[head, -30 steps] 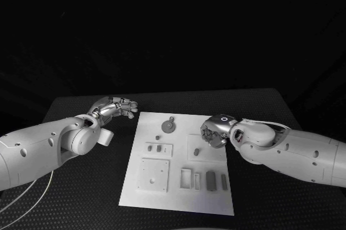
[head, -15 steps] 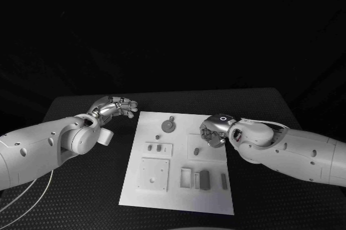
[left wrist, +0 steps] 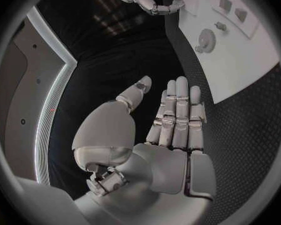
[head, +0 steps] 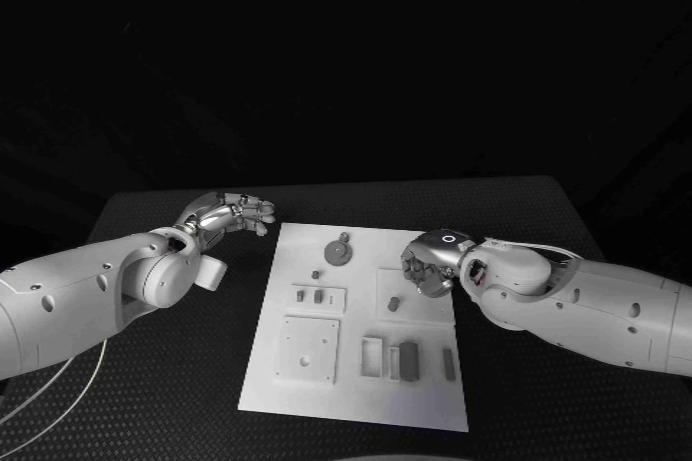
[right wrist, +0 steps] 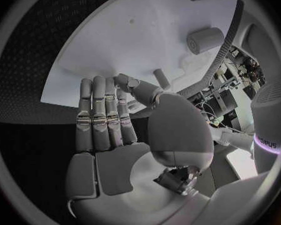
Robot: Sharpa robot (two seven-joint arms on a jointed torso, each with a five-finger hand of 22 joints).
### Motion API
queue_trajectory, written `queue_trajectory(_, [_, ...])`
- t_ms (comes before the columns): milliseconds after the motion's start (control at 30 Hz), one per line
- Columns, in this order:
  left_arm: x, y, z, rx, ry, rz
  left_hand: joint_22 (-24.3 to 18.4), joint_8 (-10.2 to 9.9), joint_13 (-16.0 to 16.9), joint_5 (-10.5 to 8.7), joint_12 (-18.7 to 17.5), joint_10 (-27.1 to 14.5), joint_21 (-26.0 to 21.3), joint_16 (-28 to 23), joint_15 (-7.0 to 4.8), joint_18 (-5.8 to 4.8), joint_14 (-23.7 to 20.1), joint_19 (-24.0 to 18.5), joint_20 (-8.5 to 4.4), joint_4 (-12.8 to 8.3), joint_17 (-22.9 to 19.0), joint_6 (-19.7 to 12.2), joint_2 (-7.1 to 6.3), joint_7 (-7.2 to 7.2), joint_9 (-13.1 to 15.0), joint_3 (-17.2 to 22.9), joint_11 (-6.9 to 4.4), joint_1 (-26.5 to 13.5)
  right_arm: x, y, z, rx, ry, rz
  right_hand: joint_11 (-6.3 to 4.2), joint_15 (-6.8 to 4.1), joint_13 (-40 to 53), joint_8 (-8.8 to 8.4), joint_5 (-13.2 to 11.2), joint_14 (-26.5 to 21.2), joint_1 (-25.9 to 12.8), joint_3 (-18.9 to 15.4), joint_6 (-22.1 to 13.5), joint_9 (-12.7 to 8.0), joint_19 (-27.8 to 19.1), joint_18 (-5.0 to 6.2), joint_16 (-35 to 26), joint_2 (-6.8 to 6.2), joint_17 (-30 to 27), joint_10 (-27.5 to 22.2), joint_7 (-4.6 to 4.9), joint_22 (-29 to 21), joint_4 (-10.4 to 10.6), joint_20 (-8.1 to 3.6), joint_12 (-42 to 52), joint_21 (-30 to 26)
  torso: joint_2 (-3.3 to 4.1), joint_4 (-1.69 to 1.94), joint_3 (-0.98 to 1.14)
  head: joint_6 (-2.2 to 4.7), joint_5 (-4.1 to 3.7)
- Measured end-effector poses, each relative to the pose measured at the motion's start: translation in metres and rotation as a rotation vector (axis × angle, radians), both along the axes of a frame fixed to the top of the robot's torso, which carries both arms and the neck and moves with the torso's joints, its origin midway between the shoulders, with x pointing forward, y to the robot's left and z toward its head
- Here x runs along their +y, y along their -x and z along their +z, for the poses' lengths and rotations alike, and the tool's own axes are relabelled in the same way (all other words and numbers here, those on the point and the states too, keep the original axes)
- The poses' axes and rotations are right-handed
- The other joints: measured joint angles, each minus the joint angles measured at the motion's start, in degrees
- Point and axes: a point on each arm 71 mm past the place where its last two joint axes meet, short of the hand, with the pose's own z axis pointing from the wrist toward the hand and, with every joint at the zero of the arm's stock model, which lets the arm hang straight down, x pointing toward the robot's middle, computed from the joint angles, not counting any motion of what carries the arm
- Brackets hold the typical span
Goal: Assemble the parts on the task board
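Parts are laid out across the task board, the white plate resting flat in the middle of the black bench, presumably so that both arms can reach every piece. A round gear-like part is seen lying near the board's far end; two small pegs stand in a shallow square tray at mid-board, and a lone peg lies on the square beside it. Toward the near end, a larger square plate with holes is placed, and next to it two empty open boxes, with a dark cylinder and a slimmer one lying loose beside them.

The left hand is held off the board's far left corner, above the bench, fingers apart and nothing grasped. The right hand is poised over the board's right edge, near the lone peg, its fingers extended side by side and empty. Neither hand is touching a part, so the assembly is judged barely begun.
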Motion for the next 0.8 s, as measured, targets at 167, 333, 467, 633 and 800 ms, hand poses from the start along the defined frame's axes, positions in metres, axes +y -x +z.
queue_trajectory(167, [0.0, 0.0, 0.0, 0.0, 0.0, 0.001, 0.0, 0.0, 0.0, 0.0, 0.0, 0.0, 0.0, 0.0, 0.0, 0.0, 0.0, 0.0, 0.0, 0.0, 0.0, 0.0, 0.0, 0.0, 0.0, 0.0, 0.0, 0.0, 0.0, 0.001, 0.003, -0.002, -0.005, 0.0, 0.0, 0.0, 0.0, -0.01, 0.0, 0.0, 0.0, 0.0, 0.0, 0.0, 0.0, 0.38, 0.0, 0.0, 0.0, 0.0, -0.01, 0.0, 0.0, 0.0, 0.0, 0.0, -0.01, -0.04, 0.0, -0.03, 0.05])
queue_trajectory(333, [0.001, 0.0, 0.0, 0.0, -0.001, 0.002, 0.0, 0.0, 0.0, 0.0, 0.0, 0.0, -0.2, 0.0, -0.01, 0.0, 0.0, 0.0, 0.0, 0.0, 0.1, 0.0, 0.0, 0.0, 0.0, 0.0, 0.0, 0.0, 0.0, 0.0, 0.006, -0.007, -0.013, 0.001, 0.0, 0.0, 0.1, -0.06, 0.0, 0.0, 0.0, 0.0, 0.0, 0.0, 0.0, 0.41, 0.0, 0.0, 0.1, 0.0, -0.01, 0.0, 0.0, 0.0, 0.0, 0.0, -0.01, -0.07, 0.01, -0.03, 0.09])
queue_trajectory(467, [0.001, -0.001, 0.0, 0.0, -0.002, 0.003, 0.0, 0.0, 0.0, 0.0, 0.0, 0.0, -0.2, 0.0, -0.01, 0.0, 0.0, 0.0, 0.0, 0.0, 0.1, -0.2, 0.0, 0.21, 0.0, 0.0, 0.0, 0.0, 0.0, 0.0, 0.008, -0.008, -0.02, 0.0, 0.0, 0.0, 0.1, -0.1, 0.0, 0.0, 0.0, 0.0, 0.0, 0.1, 0.0, 0.41, 0.0, 0.0, 0.1, 0.0, -0.01, 0.0, 0.0, 0.0, 0.0, 0.0, -0.01, -0.07, 0.01, -0.03, 0.05])
queue_trajectory(633, [0.002, -0.001, 0.0, 0.001, -0.002, 0.005, 0.0, 0.0, 0.0, 0.0, 0.0, 0.0, -0.2, 0.0, -0.01, 0.0, 0.0, 0.0, 0.0, 0.0, 0.1, -0.2, 0.0, 0.21, 0.0, 0.0, 0.0, 0.0, 0.0, -0.001, 0.011, -0.006, -0.033, -0.001, 0.0, 0.0, 0.1, -0.17, 0.0, 0.0, 0.0, 0.0, 0.0, 0.3, 0.0, 0.41, 0.0, -0.01, 0.1, 0.0, -0.01, 0.0, 0.0, 0.01, 0.0, 0.0, -0.01, -0.07, 0.04, -0.02, 0.02])
queue_trajectory(800, [0.002, -0.001, 0.0, 0.001, -0.002, 0.005, 0.0, 0.0, 0.0, 0.0, 0.0, 0.0, -0.2, -0.2, -0.01, 0.0, 0.0, 0.0, 0.0, 0.0, 0.1, -0.2, 0.0, 0.21, 0.0, 0.0, 0.0, 0.0, -0.003, -0.001, 0.016, 0.001, -0.055, -0.008, 0.0, 0.0, 0.2, -0.17, 0.0, 0.0, 0.0, 0.0, 0.0, 0.2, 0.0, 0.41, 0.0, -0.01, 0.2, 0.0, -0.01, 0.0, 0.0, 0.01, 0.0, 0.0, -0.01, -0.08, 0.05, -0.03, 0.07])
